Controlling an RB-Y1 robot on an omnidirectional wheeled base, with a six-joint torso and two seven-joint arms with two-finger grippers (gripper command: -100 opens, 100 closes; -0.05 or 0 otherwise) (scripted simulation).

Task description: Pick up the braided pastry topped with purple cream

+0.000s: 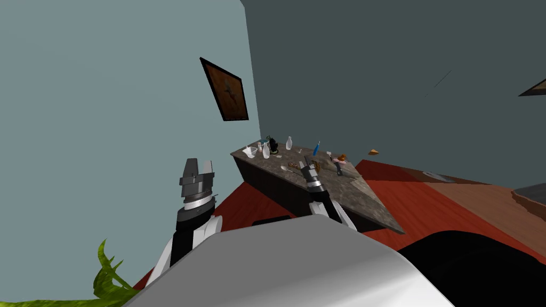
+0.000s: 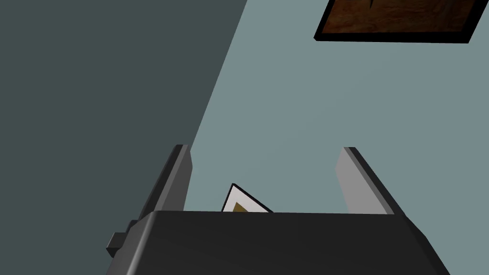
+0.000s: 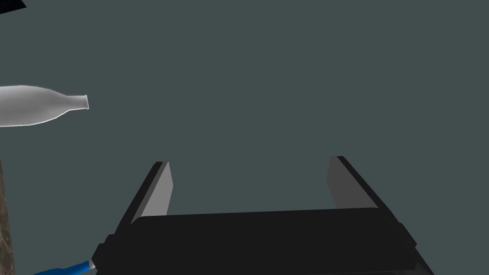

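Grasp not yet begun: right pincer (image 3: 248, 162) wide and empty above the desk (image 1: 368, 200), left pincer (image 2: 266, 149) wide, raised aside; pastry too small to pick out.

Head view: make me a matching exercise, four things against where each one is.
Things:
1. left gripper
2. right gripper
3. framed picture
4. white bottle

Places:
A. at the far end of the speckled table
B. hanging on the light blue-grey wall
C. open, over the table
D. open, raised off to the table's side, in front of the wall

Pairs: 1-D, 2-C, 3-B, 4-A
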